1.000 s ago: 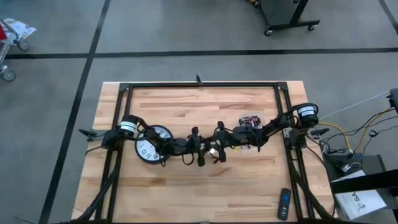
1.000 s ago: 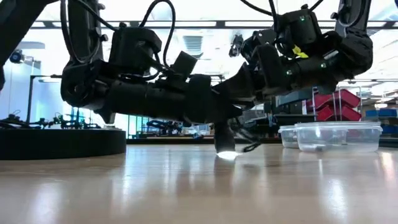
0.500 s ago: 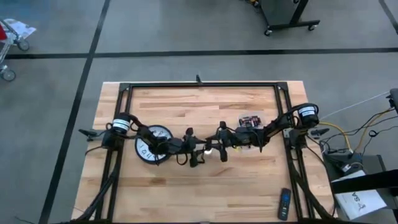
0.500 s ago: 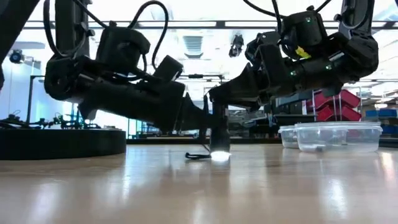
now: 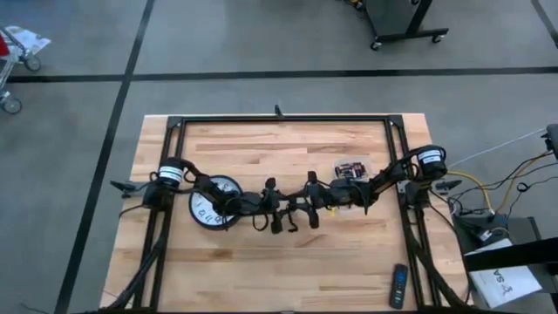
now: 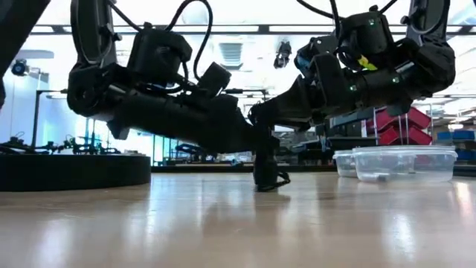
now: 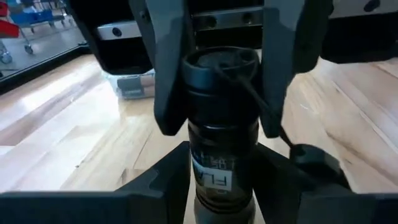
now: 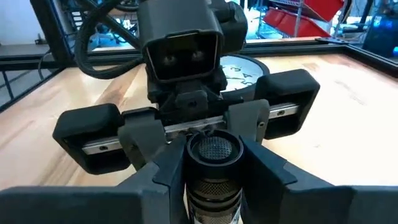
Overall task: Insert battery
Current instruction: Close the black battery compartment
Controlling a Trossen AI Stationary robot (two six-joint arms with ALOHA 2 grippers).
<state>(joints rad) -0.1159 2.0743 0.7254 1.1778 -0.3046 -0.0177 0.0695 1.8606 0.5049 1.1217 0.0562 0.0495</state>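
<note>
Holding: flashlight (image 5: 295,212) clamped from both sides at the middle of the worktop (image 5: 288,270), left gripper (image 5: 277,214) narrowed on the barrel, right gripper (image 5: 309,209) narrowed on the capped end.
Task's thing: no battery in sight; possibly among the small items in the clear container (image 5: 350,170) toward the right edge, too small to tell, or already inside the barrel, hidden.
Step in hand: judged as working the end cap, opening or closing the barrel for the battery.
Doing it well: keep the left grip firm and unmoving on the barrel; turn only the cap end, straight along the barrel's axis, without side load; mind the lanyard so that nothing snags between fingers and cap.
Risk: slip of the round barrel in the pads; cap cross-threading if tilted.
High view alone: clock (image 5: 209,202) toward the left edge under the left arm, remote (image 5: 398,285) at the near right corner.
Low view alone: flashlight roughly upright, lower end at the worktop, contact unclear.
Left wrist view alone: cord running off the cap, lettering on the barrel.
Right wrist view alone: meshed end face between the fingers.
</note>
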